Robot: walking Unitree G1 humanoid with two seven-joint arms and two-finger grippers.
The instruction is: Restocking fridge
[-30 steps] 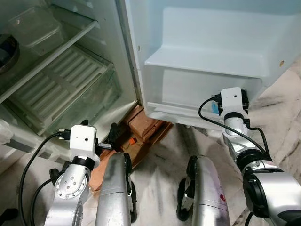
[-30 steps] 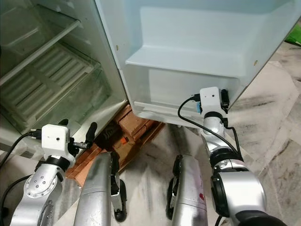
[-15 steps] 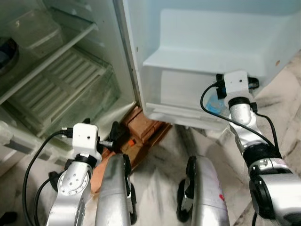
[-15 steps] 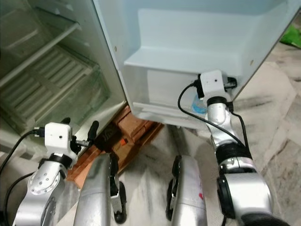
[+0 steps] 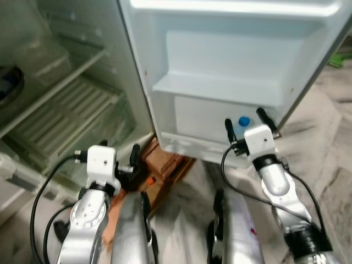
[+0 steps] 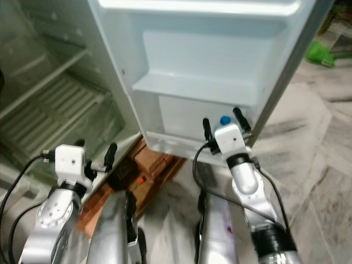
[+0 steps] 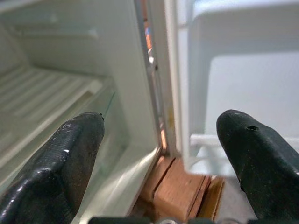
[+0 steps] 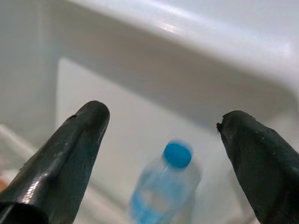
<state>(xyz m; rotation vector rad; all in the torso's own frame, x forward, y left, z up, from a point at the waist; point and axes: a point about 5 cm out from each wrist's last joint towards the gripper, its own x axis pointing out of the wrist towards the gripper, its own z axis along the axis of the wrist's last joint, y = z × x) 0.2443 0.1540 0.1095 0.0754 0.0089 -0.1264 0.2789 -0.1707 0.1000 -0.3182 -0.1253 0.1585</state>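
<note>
Now, item one: the water bottle [image 8: 166,192], clear with a blue cap, stands upright in the lowest door shelf [image 5: 192,144] of the open fridge door [image 5: 231,60]. A second ago my right gripper [image 5: 243,123] was pressed in at that shelf with the bottle behind it; it has since moved up, and the blue cap shows between its fingers [image 5: 228,129], which are spread apart and touch nothing. I read that as the gripper lining up to grasp the bottle.

Item two: left gripper [image 5: 118,153], fingers apart and empty, low beside the bricks [image 5: 168,157] under the fridge; it has barely moved.

Item three: fridge interior, glass shelf [image 5: 55,91] and crisper drawer [image 5: 66,118], with a dark bowl [image 5: 8,88] at the far left.

Judgement: this grasp is not yet made; the next step is probably closing the fingers on the bottle.
</note>
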